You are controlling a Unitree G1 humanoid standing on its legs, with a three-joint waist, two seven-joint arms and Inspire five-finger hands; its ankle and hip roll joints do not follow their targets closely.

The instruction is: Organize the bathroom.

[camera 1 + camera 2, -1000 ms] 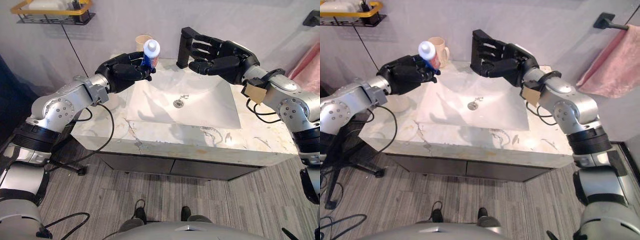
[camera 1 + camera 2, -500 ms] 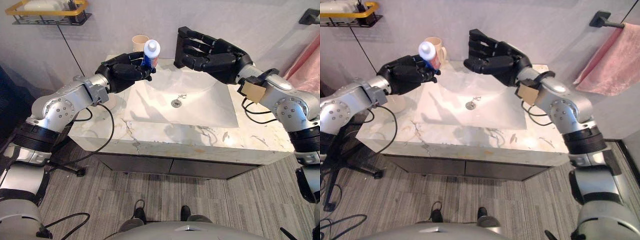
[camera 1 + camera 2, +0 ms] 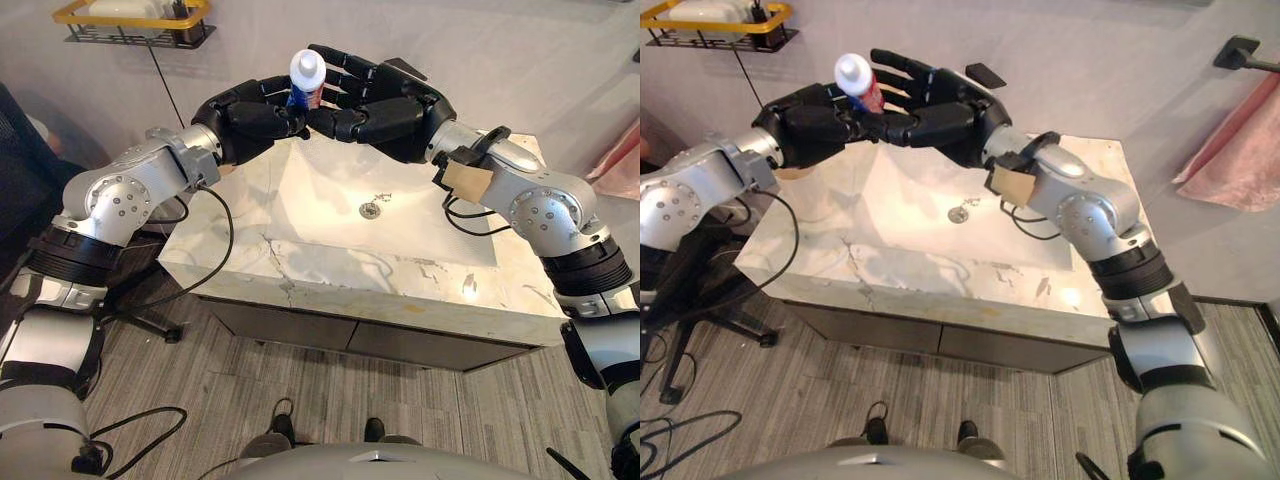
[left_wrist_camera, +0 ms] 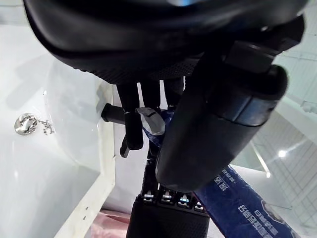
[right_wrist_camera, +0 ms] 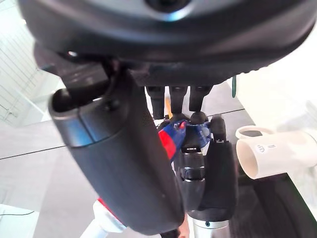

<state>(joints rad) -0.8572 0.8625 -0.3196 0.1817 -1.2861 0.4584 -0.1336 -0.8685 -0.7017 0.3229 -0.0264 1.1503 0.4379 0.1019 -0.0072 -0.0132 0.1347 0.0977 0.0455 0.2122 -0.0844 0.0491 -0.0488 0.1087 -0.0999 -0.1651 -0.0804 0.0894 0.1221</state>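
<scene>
A blue and red toothpaste tube [image 3: 304,94] with a white cap stands upright in my left hand [image 3: 250,115], whose fingers are curled round its lower part, above the back left corner of the sink [image 3: 400,225]. My right hand [image 3: 385,108] has come up against it from the other side. Its fingers are stretched out behind the tube and its thumb lies under my left hand's fingertips, open, not closed on the tube. The tube's blue printed body [image 4: 237,198] shows past my left thumb. In the right wrist view the tube [image 5: 173,140] sits between both hands.
The white marble counter [image 3: 300,265] holds the square basin with a drain [image 3: 371,210]. The black faucet [image 3: 985,73] peeks out behind my right hand. A yellow-rimmed wire shelf [image 3: 130,22] hangs on the wall at left, a pink towel [image 3: 1240,150] at right. A pale cup [image 5: 275,148] lies beyond the hands.
My right hand has swung left from in front of the faucet to the tube in my left hand. The left hand rose slightly. The camera view has shifted.
</scene>
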